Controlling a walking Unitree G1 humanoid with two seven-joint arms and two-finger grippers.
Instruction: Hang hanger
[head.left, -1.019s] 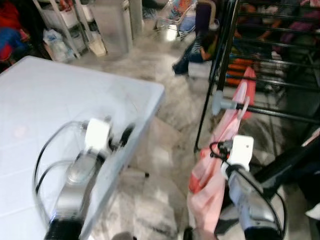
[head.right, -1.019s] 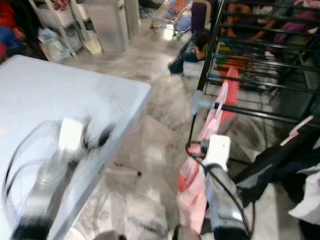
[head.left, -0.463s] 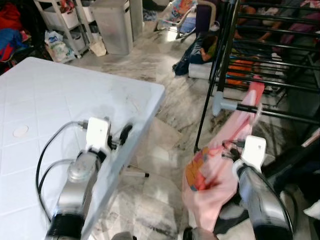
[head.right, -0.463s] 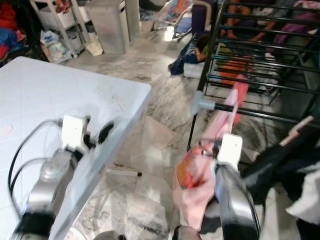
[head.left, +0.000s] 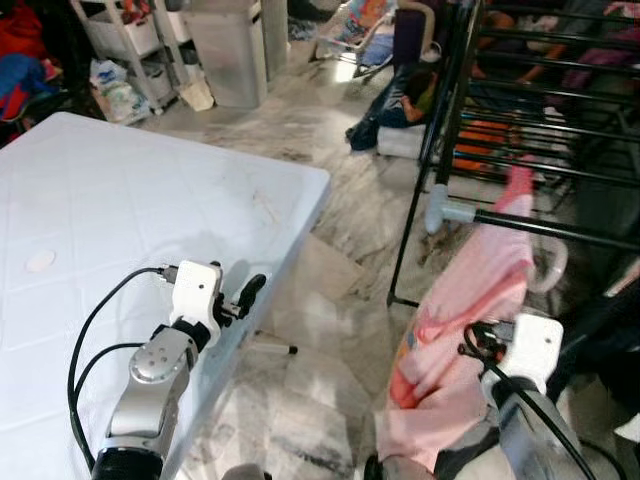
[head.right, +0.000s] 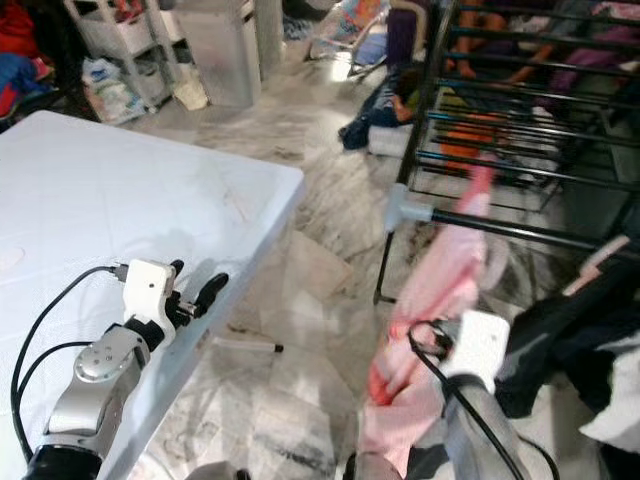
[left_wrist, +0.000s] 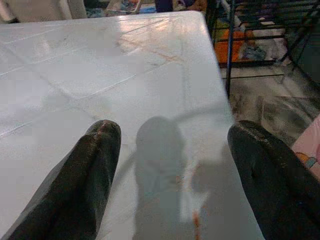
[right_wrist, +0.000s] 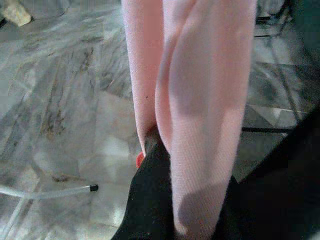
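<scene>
- Basically, left eye view: pink garment (head.left: 470, 310) is held up by the right gripper at the black rail (head.left: 560, 228) of the drying rack (head.left: 445, 120). A pale hanger hook (head.left: 548, 268) curls just under the rail, beside the cloth. The hook isn't on the rail yet.
- Same view: right gripper (head.left: 470, 400) sits low, buried in the garment's lower folds, white wrist box just behind it. Left gripper (head.left: 250, 290) hovers at the white tabletop (head.left: 120, 200) edge, idle.
- Right eye view: same layout. Garment top meets the rail next to the grey corner joint (head.right: 400, 207); cloth is motion-blurred, so it looks to be swinging. Dark clothes (head.right: 560, 320) hang on the rack just beside it.
- Left wrist view: both black fingers (left_wrist: 95, 165) spread wide, nothing between them, tabletop below.
- Right wrist view: pink cloth falls straight over the black fingers (right_wrist: 150, 200). It hides their tips, but they are holding the garment up. Marble floor (right_wrist: 65, 100) behind.
- Status, my read: hanger is at the rail but not hooked yet, so the hang is still to be done. Left: seat the hook on the rail, get the right gripper clear of the cloth without dragging it off.
</scene>
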